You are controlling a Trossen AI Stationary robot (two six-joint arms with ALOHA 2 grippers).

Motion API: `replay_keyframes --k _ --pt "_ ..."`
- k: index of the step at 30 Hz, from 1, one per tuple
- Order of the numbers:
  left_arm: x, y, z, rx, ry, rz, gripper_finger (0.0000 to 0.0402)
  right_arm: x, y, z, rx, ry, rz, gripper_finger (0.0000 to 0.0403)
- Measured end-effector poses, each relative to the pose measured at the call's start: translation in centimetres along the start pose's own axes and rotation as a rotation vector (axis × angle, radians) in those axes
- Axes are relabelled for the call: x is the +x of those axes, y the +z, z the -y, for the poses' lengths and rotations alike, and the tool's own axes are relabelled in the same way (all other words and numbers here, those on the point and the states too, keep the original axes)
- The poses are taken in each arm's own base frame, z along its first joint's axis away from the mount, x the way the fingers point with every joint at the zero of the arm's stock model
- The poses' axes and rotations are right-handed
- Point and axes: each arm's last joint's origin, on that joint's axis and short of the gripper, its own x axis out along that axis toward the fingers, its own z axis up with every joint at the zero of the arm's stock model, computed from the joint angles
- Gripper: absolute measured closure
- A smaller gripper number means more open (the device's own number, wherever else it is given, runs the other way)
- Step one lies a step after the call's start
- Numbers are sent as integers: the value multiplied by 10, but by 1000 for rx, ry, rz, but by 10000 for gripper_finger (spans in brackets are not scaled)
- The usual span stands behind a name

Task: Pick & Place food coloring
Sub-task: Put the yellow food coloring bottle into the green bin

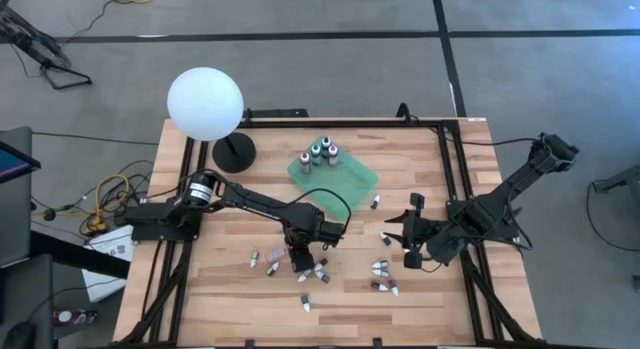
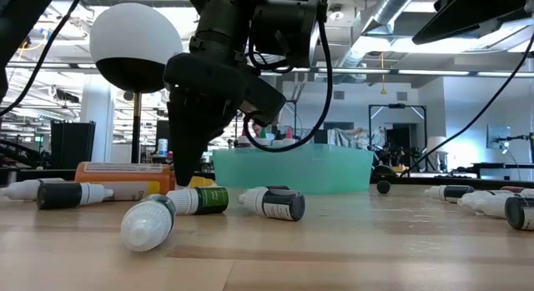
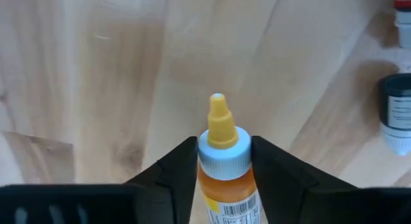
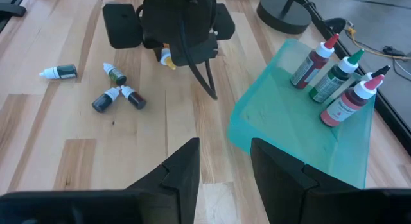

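My left gripper (image 3: 223, 147) stands over the middle of the table (image 1: 300, 257), fingers pointing down, shut on a small orange food coloring bottle (image 3: 226, 189) with a yellow tip and a white collar. In the low view the orange bottle (image 2: 125, 178) lies on its side on the wood. Several other small bottles lie around it (image 1: 268, 261) (image 1: 320, 272) (image 2: 274, 202) (image 2: 150, 223). My right gripper (image 4: 225, 163) hovers open right of centre (image 1: 410, 241), holding nothing. Four larger bottles (image 4: 334, 76) stand upright in the green tray (image 4: 295, 140). My left gripper pinches the orange bottle at its white collar (image 3: 223, 153), just below the yellow tip, one finger on each side. The fingers (image 2: 188, 170) come from above, pointing down, across the bottle's neck end. The bottle lies on its side with its body on the table.
A white globe lamp (image 1: 205, 104) on a black base (image 1: 233, 151) stands at the far left. More small bottles (image 1: 385, 274) (image 1: 375, 201) lie near my right gripper and beside the tray. The green tray (image 1: 350, 179) sits at the far middle. Bare wood lies between the two arms.
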Motion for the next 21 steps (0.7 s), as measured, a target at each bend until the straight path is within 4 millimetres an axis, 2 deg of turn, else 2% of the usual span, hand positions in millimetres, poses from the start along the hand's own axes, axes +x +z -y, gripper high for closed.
replay_keyframes --k 7,21 --pt "0 1 -1 -8 28 20 291 0 0 0 0 0 0 272" --pt "-1 6 0 -4 40 82 291 0 0 0 -1 0 0 272"
